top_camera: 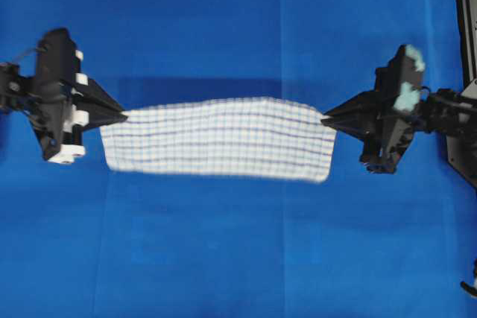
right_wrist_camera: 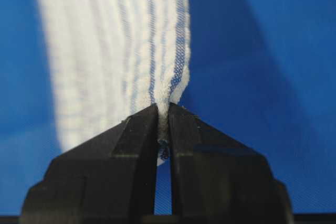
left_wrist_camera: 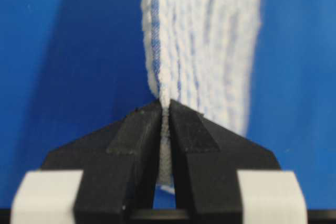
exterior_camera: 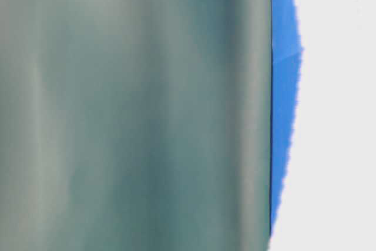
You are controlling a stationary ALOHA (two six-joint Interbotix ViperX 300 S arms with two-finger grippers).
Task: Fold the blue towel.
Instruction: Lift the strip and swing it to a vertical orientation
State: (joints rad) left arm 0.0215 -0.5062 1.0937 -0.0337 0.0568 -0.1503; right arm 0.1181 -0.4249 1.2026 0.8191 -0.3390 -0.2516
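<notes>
We find the left tool [top_camera: 123, 116] at the left middle of the overhead view, its jaws pressed together on the upper left corner of the blue towel [top_camera: 220, 139]. The left wrist view confirms this: a thin fold of white weave is pinched between the two black fingers [left_wrist_camera: 137, 135], and the cloth runs away from them toward the top of the frame.

The right tool [top_camera: 323, 118] sits at the right middle of the overhead view, likewise pinching, on the towel's upper right corner. In the right wrist view the hem with its dark-blue stripe is squeezed between the black fingers [right_wrist_camera: 137, 135].

The towel spans the centre of the overhead view between the two tools, stretched sideways with its upper edge taut and its lower edge sagging in a shallow curve. A darker band of shadow lies on the bench [top_camera: 223, 258] just above the towel, which suggests the cloth is lifted; how much of its lower edge touches the blue covering we cannot tell.

Hard to read: the table-level view is filled by a blurred grey-green surface [exterior_camera: 135, 110], with a sliver of blue and a broad white area at right; neither tool nor towel shows there. Both wrist views blur the far end of the cloth. The overhead view crops the right arm at the frame's right edge.
</notes>
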